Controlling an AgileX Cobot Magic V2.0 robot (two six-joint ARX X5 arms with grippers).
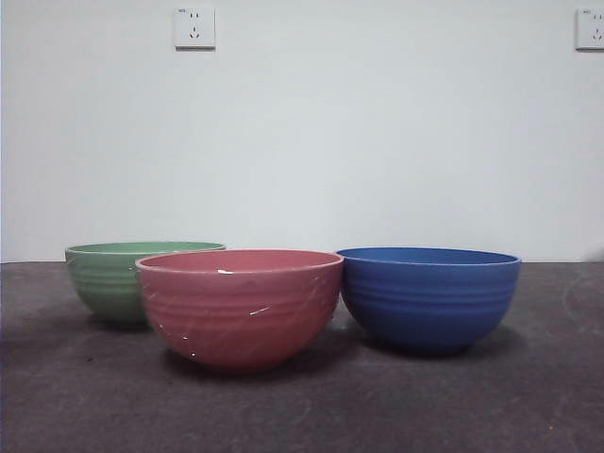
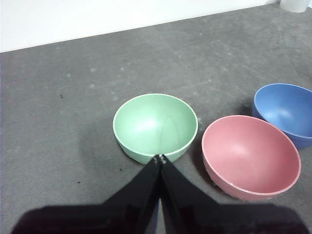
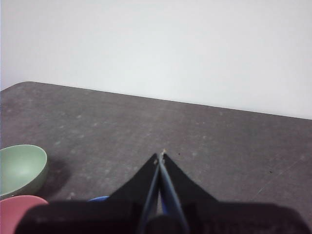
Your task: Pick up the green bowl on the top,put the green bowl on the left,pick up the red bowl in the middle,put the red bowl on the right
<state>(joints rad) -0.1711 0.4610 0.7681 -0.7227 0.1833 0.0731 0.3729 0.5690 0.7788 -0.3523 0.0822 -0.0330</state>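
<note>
While both jaws pairs sit together, green bowl (image 1: pixel 106 278) half hidden behind red bowl (image 1: pixel 240 305), blue bowl (image 1: pixel 428 296) unobstructed.

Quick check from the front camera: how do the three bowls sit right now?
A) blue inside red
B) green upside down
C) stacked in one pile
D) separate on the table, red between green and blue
D: the green bowl, the red bowl and the blue bowl each stand upright on the table, red in the middle.
</note>
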